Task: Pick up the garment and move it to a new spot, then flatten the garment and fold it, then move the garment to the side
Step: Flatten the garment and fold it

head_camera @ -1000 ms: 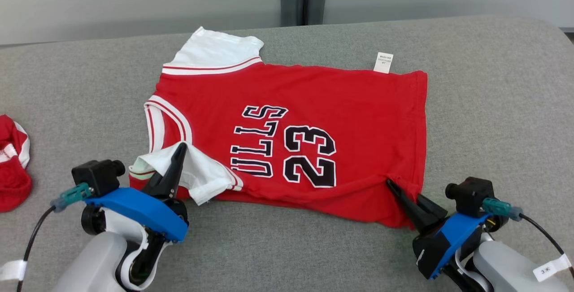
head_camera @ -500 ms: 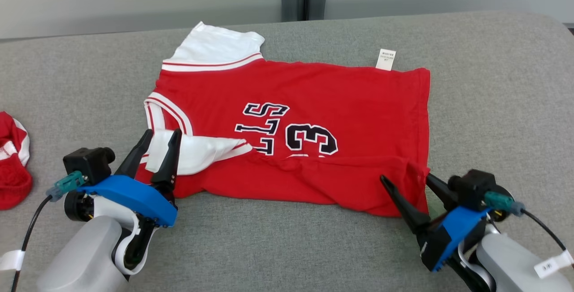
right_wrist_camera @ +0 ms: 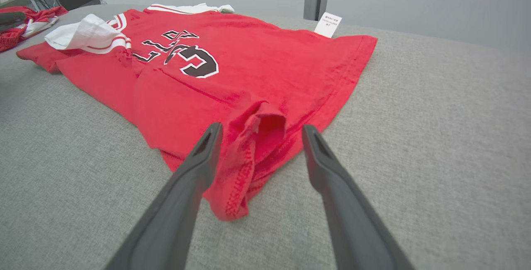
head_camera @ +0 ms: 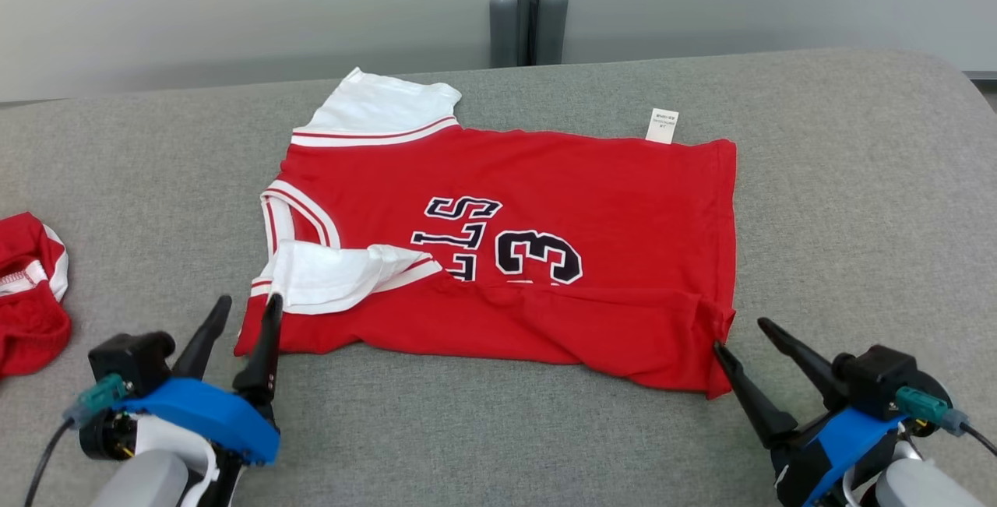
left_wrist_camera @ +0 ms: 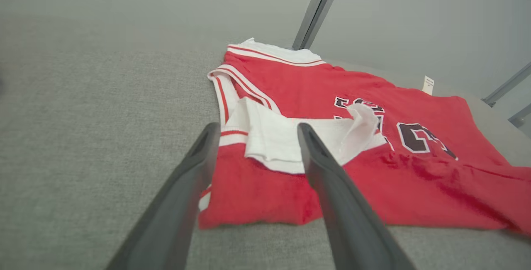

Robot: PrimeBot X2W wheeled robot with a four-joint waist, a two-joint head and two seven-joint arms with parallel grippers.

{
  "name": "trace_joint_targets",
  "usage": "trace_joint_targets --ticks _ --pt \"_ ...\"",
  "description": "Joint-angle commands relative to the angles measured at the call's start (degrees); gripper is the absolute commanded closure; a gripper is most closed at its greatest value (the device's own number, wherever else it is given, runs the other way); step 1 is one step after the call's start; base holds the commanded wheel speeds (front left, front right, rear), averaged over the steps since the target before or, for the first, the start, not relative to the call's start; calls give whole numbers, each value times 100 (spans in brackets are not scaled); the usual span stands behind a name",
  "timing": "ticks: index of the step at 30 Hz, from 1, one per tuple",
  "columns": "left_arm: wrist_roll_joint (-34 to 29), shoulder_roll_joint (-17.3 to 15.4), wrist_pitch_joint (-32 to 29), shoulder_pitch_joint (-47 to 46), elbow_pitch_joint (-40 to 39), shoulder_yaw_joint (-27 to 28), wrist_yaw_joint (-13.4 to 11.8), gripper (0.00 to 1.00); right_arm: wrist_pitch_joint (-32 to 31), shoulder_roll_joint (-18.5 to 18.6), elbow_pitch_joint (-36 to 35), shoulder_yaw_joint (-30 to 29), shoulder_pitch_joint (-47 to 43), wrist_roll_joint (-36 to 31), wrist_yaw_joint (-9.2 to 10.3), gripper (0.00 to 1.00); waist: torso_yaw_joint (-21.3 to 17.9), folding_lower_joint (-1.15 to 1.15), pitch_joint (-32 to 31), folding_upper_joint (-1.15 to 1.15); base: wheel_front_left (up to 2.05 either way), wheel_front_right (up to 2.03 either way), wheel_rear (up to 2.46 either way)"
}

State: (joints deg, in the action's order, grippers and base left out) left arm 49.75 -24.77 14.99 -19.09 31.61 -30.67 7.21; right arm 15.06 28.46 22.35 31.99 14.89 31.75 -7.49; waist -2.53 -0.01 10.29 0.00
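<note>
The garment (head_camera: 545, 195) is a red jersey with white sleeves and dark lettering, spread on the grey padded surface (head_camera: 857, 180). Its near edge is folded up over the lower half of the print, and a white sleeve (head_camera: 335, 277) lies on the fold. My left gripper (head_camera: 248, 306) stands open just off the garment's near left corner, empty. My right gripper (head_camera: 741, 336) is open beside the near right corner (right_wrist_camera: 249, 154), which lies bunched between the fingers without being gripped. The wrist views show the garment (left_wrist_camera: 373, 112) (right_wrist_camera: 232, 54) lying free ahead of the fingers.
Another red and white cloth (head_camera: 27, 289) lies at the left edge of the grey surface. A dark post with two grey cylinders (head_camera: 528, 24) stands behind the far edge. A white label (head_camera: 662, 125) sticks out from the garment's far edge.
Both grippers opened and let go of the garment's near edge after folding it forward over the print. They have drawn back toward me, and the camera has tilted slightly.
</note>
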Motion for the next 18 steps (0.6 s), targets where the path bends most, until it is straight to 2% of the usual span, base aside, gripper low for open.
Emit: trace_joint_targets --ticks 1,8,18 --pt "-112 14 24 100 -5 14 47 0 15 -79 -41 -47 -121 -46 -1 0 -11 1 0 0 0 0 0" --pt "-458 89 25 375 172 190 31 0 16 -401 103 -216 -208 -326 -1 0 -85 1 61 0 0 0 0" --pt "-698 241 26 26 722 304 30 0 15 -922 666 -410 46 -525 -1 0 -119 1 210 0 0 0 0"
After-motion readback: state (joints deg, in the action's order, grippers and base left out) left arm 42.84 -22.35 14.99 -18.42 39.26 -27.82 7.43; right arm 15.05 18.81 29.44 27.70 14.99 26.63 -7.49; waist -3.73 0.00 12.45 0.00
